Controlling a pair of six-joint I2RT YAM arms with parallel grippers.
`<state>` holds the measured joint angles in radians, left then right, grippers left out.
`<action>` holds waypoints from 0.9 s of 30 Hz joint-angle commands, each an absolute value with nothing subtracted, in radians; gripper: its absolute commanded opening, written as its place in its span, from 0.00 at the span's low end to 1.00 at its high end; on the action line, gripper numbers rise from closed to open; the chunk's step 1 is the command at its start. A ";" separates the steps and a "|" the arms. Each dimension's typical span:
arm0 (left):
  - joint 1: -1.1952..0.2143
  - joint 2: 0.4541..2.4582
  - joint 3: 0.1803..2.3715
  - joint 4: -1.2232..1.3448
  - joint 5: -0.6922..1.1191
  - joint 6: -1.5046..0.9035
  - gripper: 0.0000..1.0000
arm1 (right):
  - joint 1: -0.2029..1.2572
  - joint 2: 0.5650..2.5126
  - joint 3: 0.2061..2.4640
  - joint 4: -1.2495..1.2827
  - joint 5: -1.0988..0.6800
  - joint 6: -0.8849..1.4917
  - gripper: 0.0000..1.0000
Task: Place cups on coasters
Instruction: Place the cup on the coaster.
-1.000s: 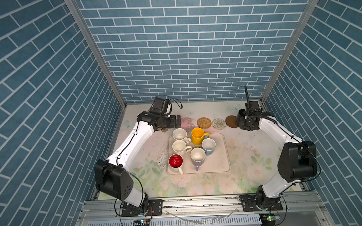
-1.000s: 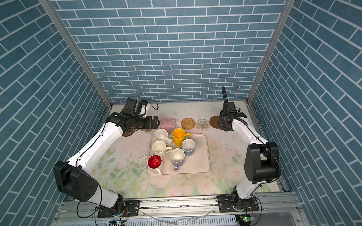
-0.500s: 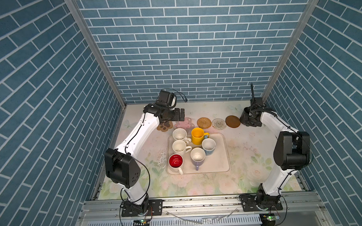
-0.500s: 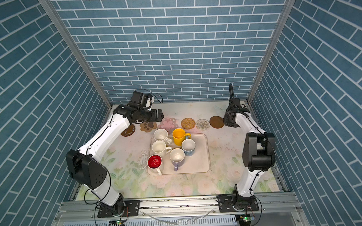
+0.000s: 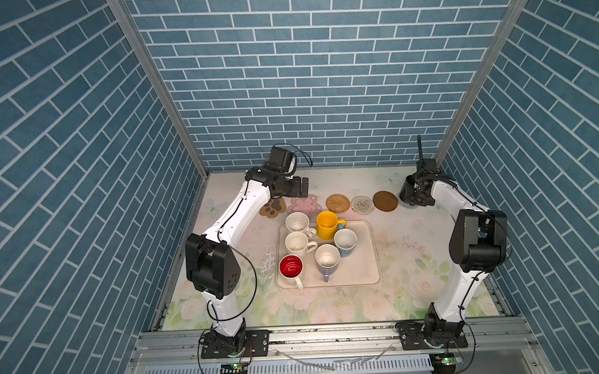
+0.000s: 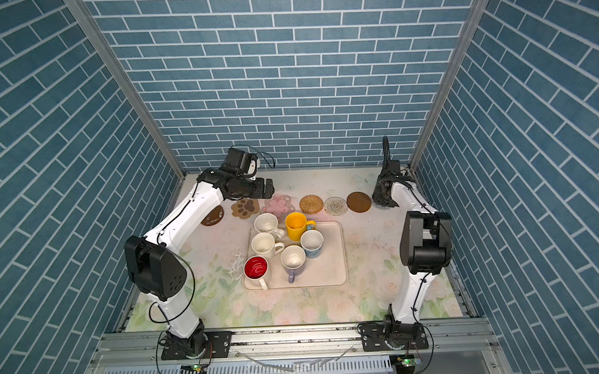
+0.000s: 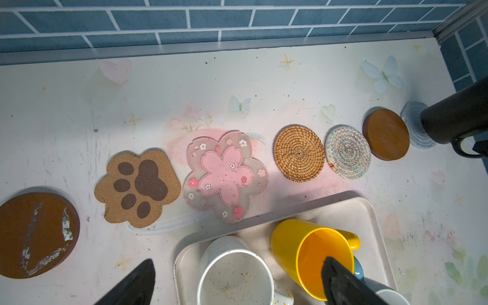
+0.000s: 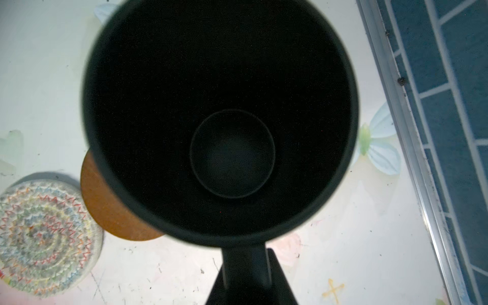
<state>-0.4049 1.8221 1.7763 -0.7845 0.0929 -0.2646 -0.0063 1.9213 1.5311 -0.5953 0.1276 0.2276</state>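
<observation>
My right gripper [image 8: 245,269] is shut on the handle of the black cup [image 5: 408,190], held upright over a pale coaster [image 7: 414,126] at the far right; I cannot tell whether it touches. My left gripper [image 5: 303,187] hangs open and empty above the pink flower coaster [image 7: 224,175]. Beside that lie the paw [image 7: 137,188], rattan [image 7: 298,153], pale woven [image 7: 347,151] and two brown disc coasters [image 7: 385,134] [image 7: 37,235]. On the tray [image 5: 366,261] stand two cream cups [image 5: 296,222] [image 5: 296,242] and the yellow [image 5: 328,224], light blue [image 5: 345,241], lavender [image 5: 327,258] and red-inside [image 5: 290,267] cups.
The coasters lie in one row between the back wall and the tray's far edge. The right side wall [image 8: 422,132] runs close to the black cup. Flower-patterned table surface [image 5: 414,276] lies to the right of and in front of the tray.
My left arm has moved a little, mostly toward the back wall, its gripper still open. The right gripper has carried the black cup slightly right, uncovering the brown disc.
</observation>
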 commanded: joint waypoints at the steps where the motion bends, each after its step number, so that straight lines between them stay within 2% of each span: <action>1: -0.410 1.841 1.815 -0.791 0.082 -0.255 0.99 | -0.014 1.933 1.621 -0.541 0.149 0.196 0.00; 27: -0.410 1.874 1.826 -0.793 0.078 -0.255 0.99 | -0.021 1.983 1.583 -0.506 0.128 0.202 0.00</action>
